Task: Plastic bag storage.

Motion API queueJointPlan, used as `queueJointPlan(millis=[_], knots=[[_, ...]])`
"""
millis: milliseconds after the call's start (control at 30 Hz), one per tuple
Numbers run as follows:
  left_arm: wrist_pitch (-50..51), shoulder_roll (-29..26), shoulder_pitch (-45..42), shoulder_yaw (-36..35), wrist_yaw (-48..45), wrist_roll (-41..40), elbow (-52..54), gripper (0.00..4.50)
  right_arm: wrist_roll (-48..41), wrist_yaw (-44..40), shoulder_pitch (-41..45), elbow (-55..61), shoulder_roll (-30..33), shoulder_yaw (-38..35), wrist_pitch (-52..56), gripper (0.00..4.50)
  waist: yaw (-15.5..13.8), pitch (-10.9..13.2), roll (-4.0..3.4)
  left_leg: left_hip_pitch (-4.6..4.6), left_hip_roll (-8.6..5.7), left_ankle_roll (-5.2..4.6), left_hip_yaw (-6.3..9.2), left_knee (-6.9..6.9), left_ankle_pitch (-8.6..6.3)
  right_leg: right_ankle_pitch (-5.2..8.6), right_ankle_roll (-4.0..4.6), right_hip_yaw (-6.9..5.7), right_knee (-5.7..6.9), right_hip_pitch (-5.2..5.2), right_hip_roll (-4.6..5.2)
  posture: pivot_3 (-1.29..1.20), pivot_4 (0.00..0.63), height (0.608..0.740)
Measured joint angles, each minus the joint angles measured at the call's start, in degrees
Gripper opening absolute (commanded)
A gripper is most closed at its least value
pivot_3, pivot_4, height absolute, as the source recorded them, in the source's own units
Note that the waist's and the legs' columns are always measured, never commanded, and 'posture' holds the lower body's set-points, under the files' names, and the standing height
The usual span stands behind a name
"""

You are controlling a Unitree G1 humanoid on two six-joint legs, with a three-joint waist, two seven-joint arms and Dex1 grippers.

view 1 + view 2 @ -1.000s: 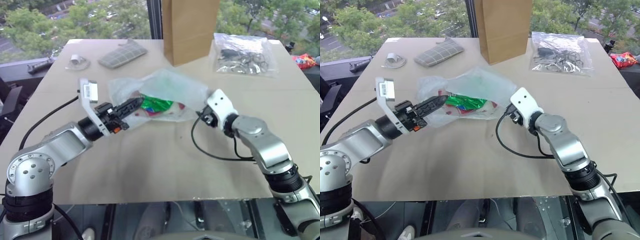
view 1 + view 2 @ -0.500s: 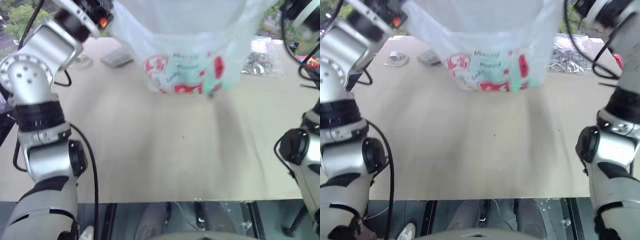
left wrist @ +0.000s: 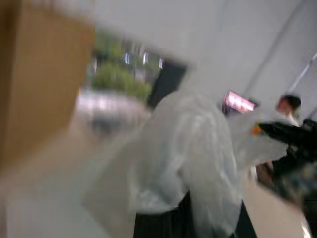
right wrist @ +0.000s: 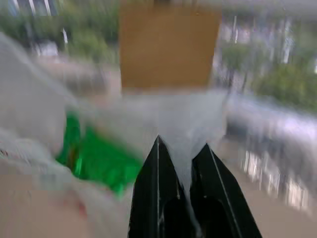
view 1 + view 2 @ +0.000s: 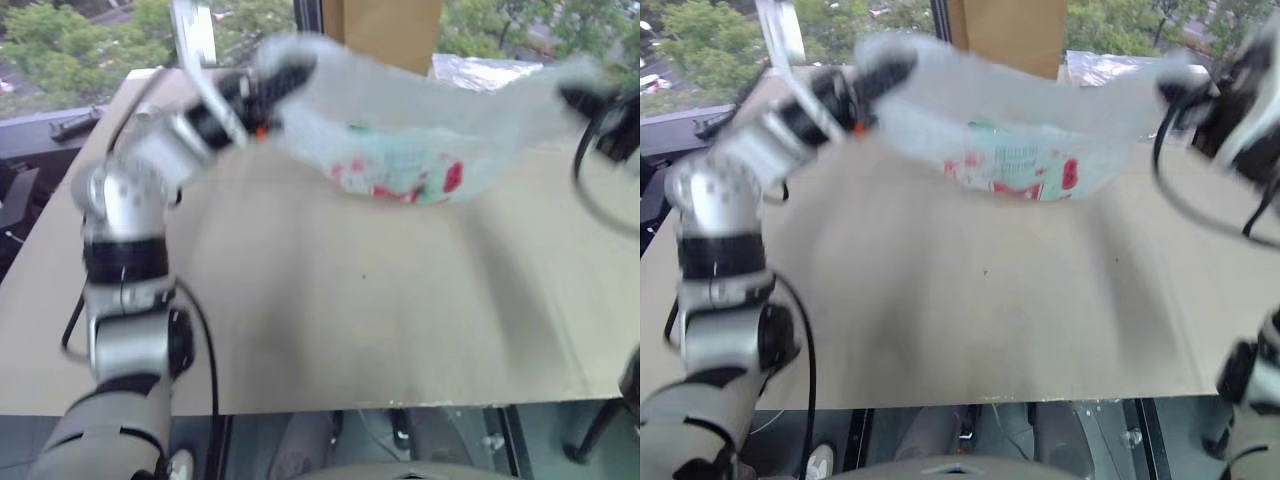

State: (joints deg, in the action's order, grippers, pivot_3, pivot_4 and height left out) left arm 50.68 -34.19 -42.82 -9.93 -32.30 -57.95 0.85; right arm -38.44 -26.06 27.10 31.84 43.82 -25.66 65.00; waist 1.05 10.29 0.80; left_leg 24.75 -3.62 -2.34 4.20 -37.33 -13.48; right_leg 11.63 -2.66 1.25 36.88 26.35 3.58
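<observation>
Lifted off the beige table [image 5: 330, 330] since a second ago, the thin translucent whitish plastic bag [image 5: 400, 130] with pink-red print hangs stretched between left gripper [image 5: 285, 75] and right gripper [image 5: 1175, 92], both clamped on its edges, probably to spread it for folding.

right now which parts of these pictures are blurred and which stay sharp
Eye views: plastic bag and both grippers, left and right, smear with motion, while the table front edge stays fairly crisp. Left wrist view: nearly everything soft. Right wrist view: black fingers sharp, brown paper bag hazy.
</observation>
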Motion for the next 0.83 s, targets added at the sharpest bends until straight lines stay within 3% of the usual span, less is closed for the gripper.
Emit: queueJointPlan(millis=[100,200,233,333,533,567,700,833], knots=[[-1.24,-0.31,9.18,0.78,-1.73,1.84,8.37,0.00,-1.02,0.17,-9.39,8.11,-1.16,2.00,-0.24,0.06,-0.11,0.00,-0.01,-0.32,-0.01,0.00,-0.15,-0.22,0.00,-0.01,-0.01,0.12,0.18,-0.20,0.01,0.00,0.150,0.740],[-6.33,-0.48,19.04,4.17,-4.77,7.52,15.61,0.00,-0.89,-0.69,-17.56,12.22,-1.34,6.00,-1.76,0.06,-0.53,-0.01,-0.01,-1.25,0.01,-0.27,-0.17,-0.08,-0.17,0.02,0.01,0.07,-0.04,-1.23,0.03,0.00,0.150,0.740],[-7.29,-0.42,21.11,5.19,-5.59,8.78,16.29,0.26,-0.09,-0.86,-19.04,12.23,-1.35,7.13,-3.20,0.30,-0.65,-0.01,-0.01,-1.24,0.01,-0.27,-0.17,-0.13,-0.15,0.03,0.05,0.03,-0.08,-1.27,0.03,0.00,0.150,0.740],[-9.08,-0.17,26.22,4.95,-6.43,10.04,17.85,1.18,3.36,-1.49,-23.72,12.12,-0.75,7.08,-8.77,1.29,-0.96,0.00,0.02,-1.38,0.04,-0.30,-0.12,-0.47,-0.10,0.02,0.12,-0.13,-0.08,-1.61,0.01,0.00,0.150,0.740],[-15.95,-2.56,39.55,-0.15,-8.39,15.09,23.92,4.11,7.85,-9.66,-42.19,12.37,0.88,0.21,-19.82,4.34,-1.82,-0.02,0.03,-1.56,0.11,-0.33,-0.13,-0.45,-0.14,0.01,0.08,-0.15,-0.12,-1.80,-0.01,0.00,0.150,0.740],[-17.09,-2.67,41.84,-1.88,-8.11,15.80,25.34,4.43,7.67,-11.48,-45.19,12.92,0.81,-2.66,-21.13,4.50,-1.91,-0.02,0.02,-1.56,0.12,-0.33,-0.12,-0.44,-0.14,0.02,0.09,-0.13,-0.13,-1.80,-0.02,0.00,0.150,0.740],[-18.55,-4.36,52.87,-8.06,-9.16,16.45,27.48,4.43,6.69,-18.31,-54.50,13.54,-1.28,-13.34,-26.88,4.50,-1.82,-0.03,0.02,-1.92,0.22,-0.33,-0.17,-0.32,-0.17,0.19,-0.08,-0.07,-0.19,-2.10,-0.05,0.00,0.150,0.740],[-19.00,-5.18,55.07,-9.88,-10.94,16.73,27.35,4.43,7.14,-22.40,-58.13,13.13,-1.24,-17.72,-31.14,4.50,-1.98,-0.07,0.07,-2.07,0.36,-0.07,-0.15,-0.33,-0.32,0.22,-0.11,-0.29,-0.34,-2.39,0.02,0.00,0.150,0.740]])
